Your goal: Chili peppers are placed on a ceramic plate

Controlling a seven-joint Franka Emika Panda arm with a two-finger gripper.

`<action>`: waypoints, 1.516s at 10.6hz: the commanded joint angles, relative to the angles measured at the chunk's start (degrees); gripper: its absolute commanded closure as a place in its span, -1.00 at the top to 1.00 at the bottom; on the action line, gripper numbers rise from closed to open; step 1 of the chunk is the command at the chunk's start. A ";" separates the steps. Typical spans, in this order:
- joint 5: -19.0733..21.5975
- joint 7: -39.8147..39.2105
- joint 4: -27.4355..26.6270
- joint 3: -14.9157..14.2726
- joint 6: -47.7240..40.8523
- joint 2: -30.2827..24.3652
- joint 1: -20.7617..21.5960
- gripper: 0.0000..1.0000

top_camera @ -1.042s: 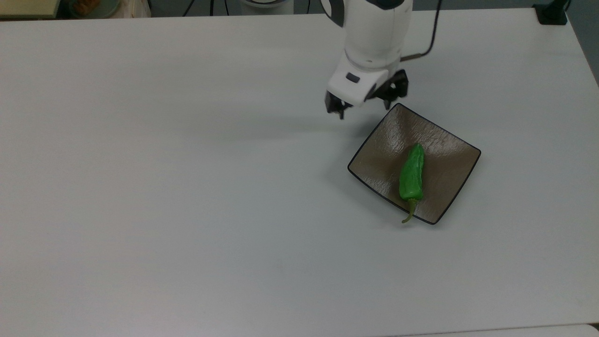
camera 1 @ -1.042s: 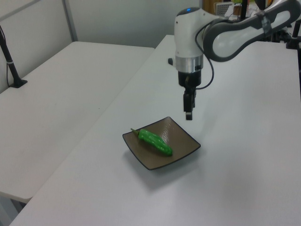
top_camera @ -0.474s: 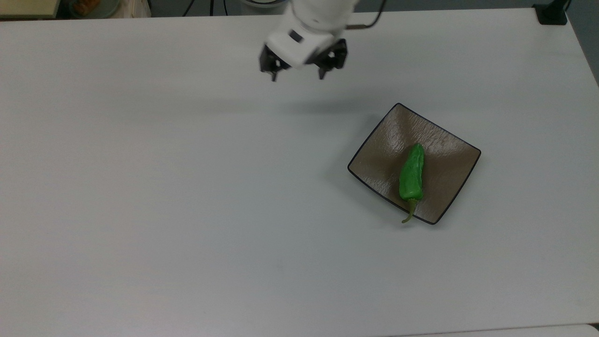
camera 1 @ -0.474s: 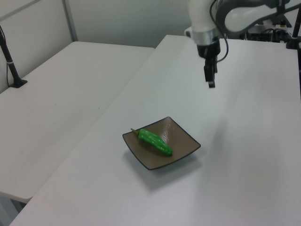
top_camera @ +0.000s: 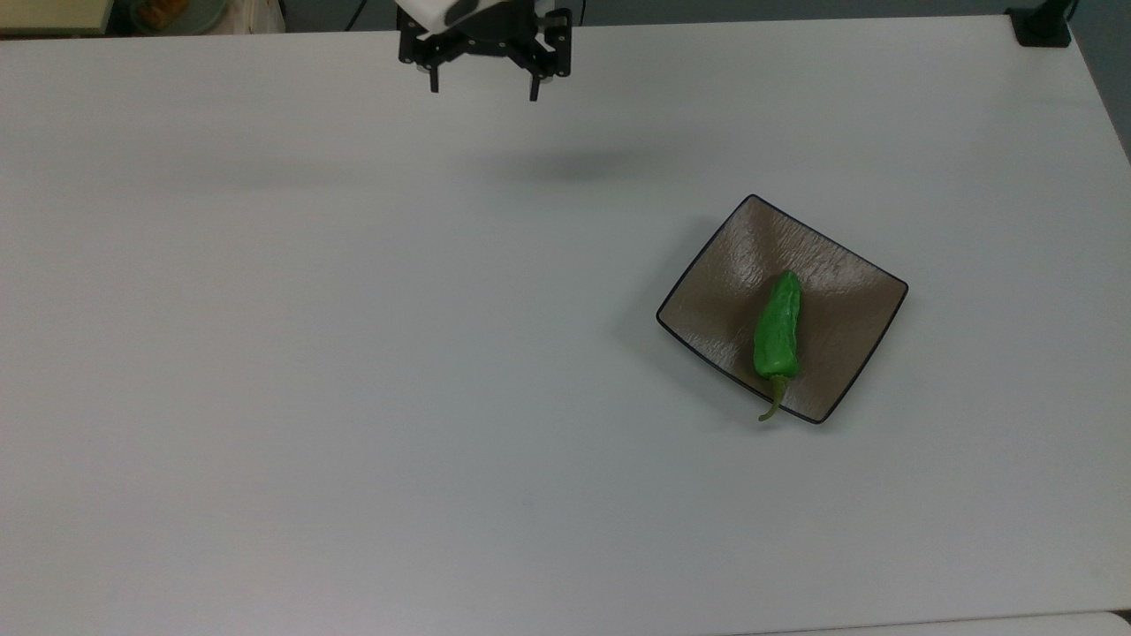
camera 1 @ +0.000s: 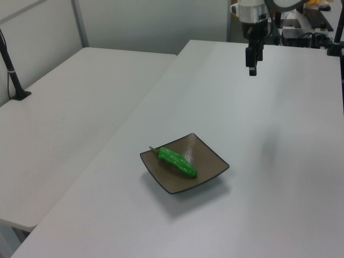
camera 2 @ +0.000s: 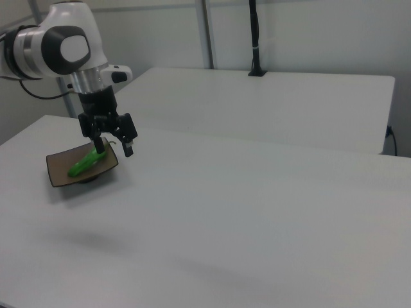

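The bright green chili pepper lies lengthwise on the square brown ceramic plate, its olive stem hanging just over the near rim. In the left view the pepper rests across the plate; in the right view the pepper and plate sit behind the arm. My gripper hovers high above the table's far edge, well away from the plate, open with nothing between its fingers. It also appears as the gripper in the left view and the gripper in the right view.
The white table stretches bare to the top view's left of the plate. A second white table stands alongside in the left view. A black post base sits at the top view's far right corner.
The gripper has risen and travelled away from the plate toward the top view's upper left, staying open. Pepper and plate have not moved.
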 commanded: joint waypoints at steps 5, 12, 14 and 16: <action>5.31 -2.16 -9.66 -1.46 6.25 -5.26 -0.12 1.00; 5.49 0.20 -10.45 -1.73 9.16 -5.35 -0.47 1.00; 6.36 -0.22 -10.45 -1.82 9.16 -5.52 -0.74 1.00; 6.72 0.30 -10.45 -1.82 8.98 -5.61 -0.74 1.00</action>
